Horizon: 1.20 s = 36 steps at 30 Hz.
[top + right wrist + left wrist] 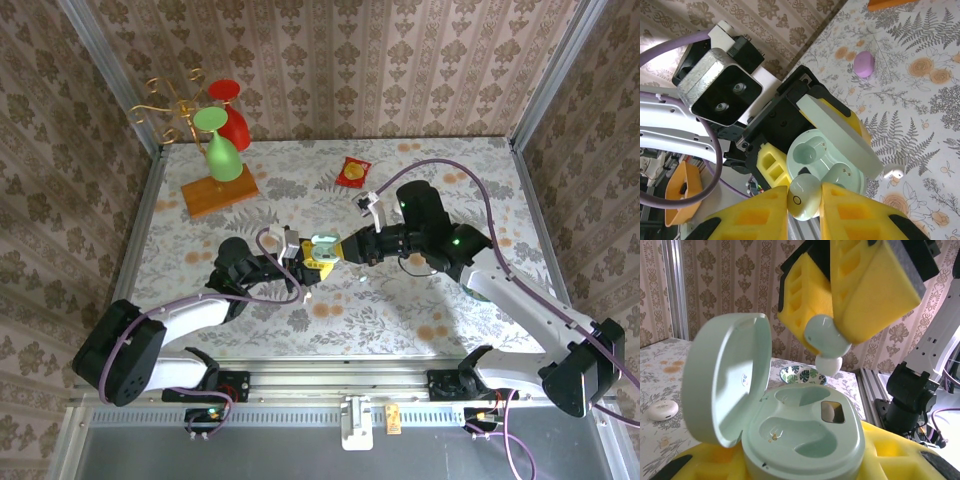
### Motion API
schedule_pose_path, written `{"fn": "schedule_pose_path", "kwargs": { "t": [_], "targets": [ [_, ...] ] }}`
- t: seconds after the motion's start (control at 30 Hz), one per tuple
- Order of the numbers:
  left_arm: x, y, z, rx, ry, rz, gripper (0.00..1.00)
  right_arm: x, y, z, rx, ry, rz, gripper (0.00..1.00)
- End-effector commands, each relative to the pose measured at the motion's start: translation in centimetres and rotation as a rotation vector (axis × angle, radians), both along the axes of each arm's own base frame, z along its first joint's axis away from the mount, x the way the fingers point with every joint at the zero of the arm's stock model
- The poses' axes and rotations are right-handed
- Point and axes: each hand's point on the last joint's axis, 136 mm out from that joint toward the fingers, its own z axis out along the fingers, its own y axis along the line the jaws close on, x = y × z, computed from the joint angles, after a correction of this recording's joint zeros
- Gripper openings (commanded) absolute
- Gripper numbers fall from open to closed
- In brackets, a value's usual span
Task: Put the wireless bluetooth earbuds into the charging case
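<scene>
A mint-green charging case [805, 435] stands with its lid [727, 375] swung open, and my left gripper [805, 457] is shut on its body with yellow pads [900, 455]. Both wells show bare. My right gripper [804, 210] is shut on a pale greenish earbud [804, 198], which hangs just above the case [825, 157] without touching it. From the left wrist, that earbud [827, 337] pokes out below the right gripper's yellow fingers [865, 290]. In the top view the two grippers [345, 250] meet over the case [322, 243] at mid-table.
A small white earbud [893, 171] lies on the floral cloth beside the case. A lilac egg-shaped piece [863, 64] lies farther off. A white case [661, 410] and a leaf-patterned bowl [802, 375] rest on the table. A red-and-yellow packet [353, 172] and a wooden glass stand [218, 190] are at the back.
</scene>
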Motion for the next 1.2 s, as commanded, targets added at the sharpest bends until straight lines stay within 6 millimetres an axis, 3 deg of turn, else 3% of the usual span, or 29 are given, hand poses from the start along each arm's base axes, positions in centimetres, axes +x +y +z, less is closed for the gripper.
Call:
{"fn": "schedule_pose_path", "kwargs": {
  "t": [0.0, 0.47, 0.87, 1.17],
  "targets": [
    [0.0, -0.1, 2.2, -0.048, -0.053, -0.025, 0.25, -0.1, 0.4, 0.9, 0.007, -0.037, 0.023, 0.20],
    [0.0, -0.2, 2.5, -0.053, -0.061, -0.028, 0.25, 0.5, 0.0, -1.1, -0.067, 0.005, -0.005, 0.20],
    [0.1, -0.2, 2.0, -0.039, -0.059, -0.022, 0.26, 1.2, -0.2, -0.8, -0.091, 0.021, -0.048, 0.39],
    [0.4, -0.3, 1.3, -0.026, -0.057, -0.017, 0.25, 1.1, -0.2, -0.2, -0.082, 0.018, -0.042, 0.30]
  ]
}}
